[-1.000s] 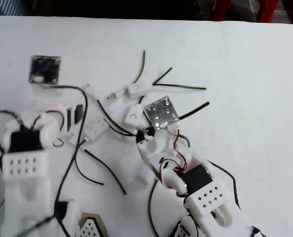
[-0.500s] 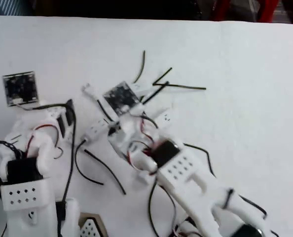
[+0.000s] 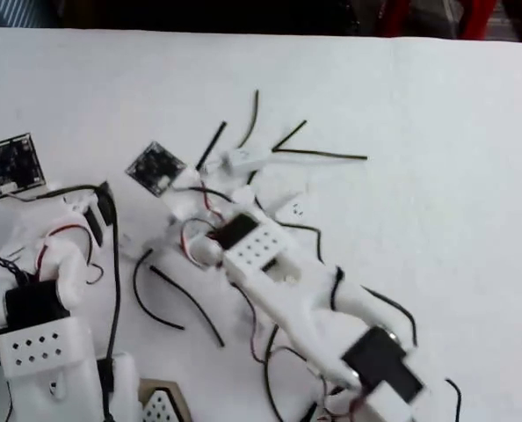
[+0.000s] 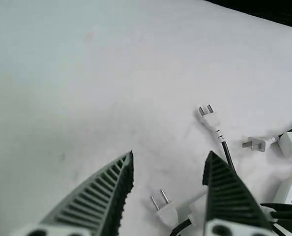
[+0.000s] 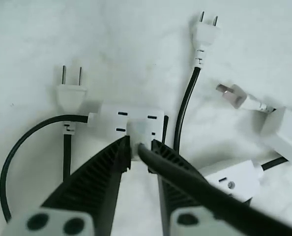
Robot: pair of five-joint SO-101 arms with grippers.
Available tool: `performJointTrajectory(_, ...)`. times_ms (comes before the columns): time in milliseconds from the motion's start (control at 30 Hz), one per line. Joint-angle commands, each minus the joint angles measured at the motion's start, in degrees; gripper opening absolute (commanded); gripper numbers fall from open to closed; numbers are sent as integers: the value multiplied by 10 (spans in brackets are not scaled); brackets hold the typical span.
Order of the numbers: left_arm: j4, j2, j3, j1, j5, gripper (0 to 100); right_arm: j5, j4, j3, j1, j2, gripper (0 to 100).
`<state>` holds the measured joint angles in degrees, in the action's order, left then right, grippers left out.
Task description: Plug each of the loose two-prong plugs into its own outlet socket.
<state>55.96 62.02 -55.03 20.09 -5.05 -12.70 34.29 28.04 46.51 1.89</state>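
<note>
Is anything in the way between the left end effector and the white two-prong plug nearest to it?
Nothing visible is. The open left end effector has the white two-prong plug showing between its fingers, with another plug and a white socket close by on the white table.

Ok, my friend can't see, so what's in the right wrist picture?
The right pincer grips a white plug over a white socket on a white table. Three loose two-prong plugs lie unplugged around it: the near plug right beside the socket, the other two a bit farther off.
</note>
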Motion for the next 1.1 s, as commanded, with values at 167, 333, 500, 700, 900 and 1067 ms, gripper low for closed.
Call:
performJointTrajectory(167, -54, 15, -39, 6, -6, 232, -11, -8, -93, -12, -69, 17)
performJointTrajectory(333, -61, 15, -44, 6, -6, 232, -11, 19, -114, -24, -80, 17)
performJointTrajectory(500, -61, 15, -44, 6, -6, 231, -11, 52, -136, -28, -80, 17)
performJointTrajectory(700, -61, 15, -45, 6, -6, 231, -11, 52, -137, -28, -105, 17)
performJointTrajectory(900, -61, 15, -45, 6, -6, 231, -11, 54, -138, -28, -131, 17)
performJointTrajectory(1067, -61, 15, -45, 6, -6, 231, -11, 109, -165, -26, -131, 17)
